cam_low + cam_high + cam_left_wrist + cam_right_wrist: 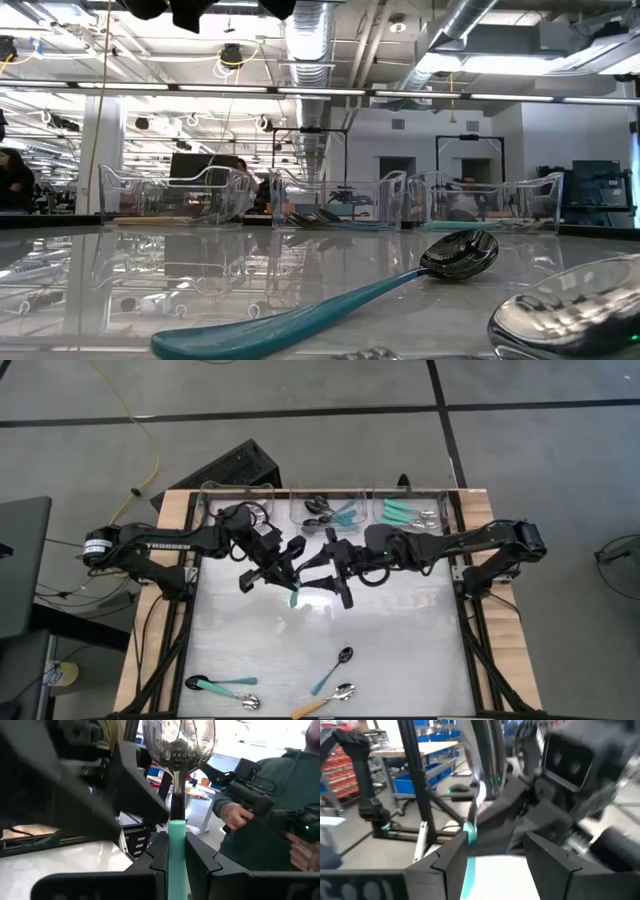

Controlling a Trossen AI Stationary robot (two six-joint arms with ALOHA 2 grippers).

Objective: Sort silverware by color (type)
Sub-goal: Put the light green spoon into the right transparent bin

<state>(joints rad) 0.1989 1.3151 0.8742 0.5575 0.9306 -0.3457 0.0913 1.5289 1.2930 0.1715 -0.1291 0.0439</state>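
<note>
Left gripper (283, 575): we see it above the middle of the table (400, 660), its fingers (156, 851) clamped on the teal handle of a held spoon (176, 795).
Held spoon: in the left wrist view its shiny silver bowl stands clear of the fingertips, the slim teal handle running back between both fingers; in the high view the teal end shows just beside the gripper.
Right gripper (338, 575): we see it just beside the left one, facing it, jaws part open; in its own wrist view the teal handle stands in the gap between the fingers (445, 857), and we cannot tell whether they touch it.
Loose spoons: 4 lie on the table's near edge, well apart from both grippers: a teal black-bowled spoon (208, 683), a silver-bowled spoon (238, 699), an orange-handled spoon (325, 701), and a teal dark-bowled spoon (333, 669).
Bins: 3 clear bins at the far edge; the left bin (240, 495) shows silver spoons, the middle bin (330, 510) holds dark-bowled spoons, the right bin (412, 512) holds teal silver-bowled ones.
Person (270, 810): stands beyond the table, holding a dark device.
</note>
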